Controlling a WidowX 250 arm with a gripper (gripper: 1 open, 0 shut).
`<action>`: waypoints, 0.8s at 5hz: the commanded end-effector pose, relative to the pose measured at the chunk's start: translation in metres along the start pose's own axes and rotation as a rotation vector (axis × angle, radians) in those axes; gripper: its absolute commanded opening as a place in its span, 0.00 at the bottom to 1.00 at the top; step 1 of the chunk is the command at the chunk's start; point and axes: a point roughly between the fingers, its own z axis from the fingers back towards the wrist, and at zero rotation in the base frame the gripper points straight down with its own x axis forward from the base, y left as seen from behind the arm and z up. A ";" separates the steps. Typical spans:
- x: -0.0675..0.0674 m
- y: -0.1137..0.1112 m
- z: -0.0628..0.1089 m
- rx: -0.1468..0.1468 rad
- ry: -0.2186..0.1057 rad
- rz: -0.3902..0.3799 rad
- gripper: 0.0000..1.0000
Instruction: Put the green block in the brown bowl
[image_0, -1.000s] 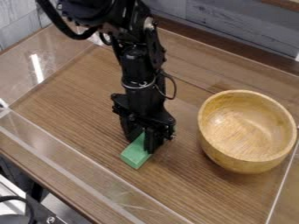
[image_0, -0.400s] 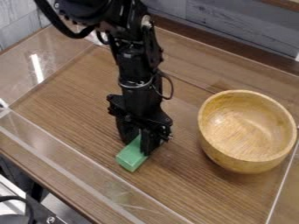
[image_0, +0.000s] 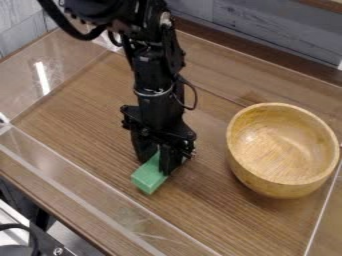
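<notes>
green block sits left of the brown bowl, well apart from it, its far end pinched in the gripper, whose jaws are clamped narrow on it. compared with a second ago the block has edged slightly further from the bowl, low over the counter; lifting looks next.

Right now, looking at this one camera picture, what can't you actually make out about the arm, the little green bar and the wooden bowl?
- Upper end of the small bright green rectangular block: hidden behind the black gripper, whose jaws are closed on it.
- Whether the block's lower end touches the wooden table: not clear from this one angle.
- The arm's base: cut off by the top edge.
- The near inner wall of the round tan wooden bowl: hidden by its own rim.
</notes>
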 end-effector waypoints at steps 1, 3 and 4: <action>0.011 0.003 0.022 0.009 -0.072 0.005 0.00; 0.011 0.004 0.028 0.004 -0.068 0.009 0.00; 0.011 0.005 0.030 0.001 -0.068 0.012 0.00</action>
